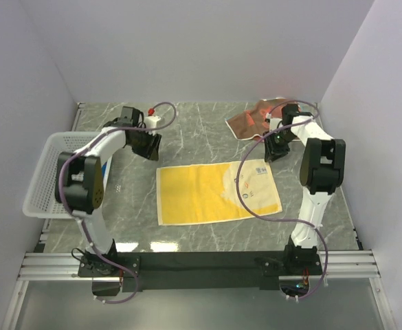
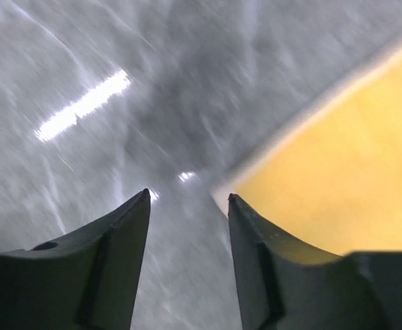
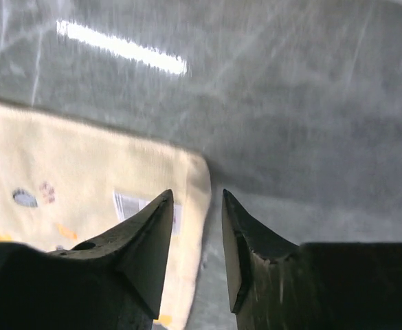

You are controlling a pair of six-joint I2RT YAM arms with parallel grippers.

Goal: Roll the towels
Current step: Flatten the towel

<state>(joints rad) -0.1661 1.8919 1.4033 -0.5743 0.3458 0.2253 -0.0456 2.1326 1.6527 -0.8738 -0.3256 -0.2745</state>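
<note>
1. Yellow towel (image 1: 207, 192) lies flat on the table (image 1: 201, 141), long axis left to right.
2. Left gripper (image 1: 148, 150) and right gripper (image 1: 275, 152) hang over its far corners, jaws parted, empty.
3. Patterned towel (image 1: 250, 118) sits near the far right corner.

Readable text: none in any view.
Label (image 3: 125, 203): white patch, grey print too blurred to read.
Where: on the yellow towel (image 3: 70, 172), partly hidden behind the right hand (image 3: 196, 196).
</note>
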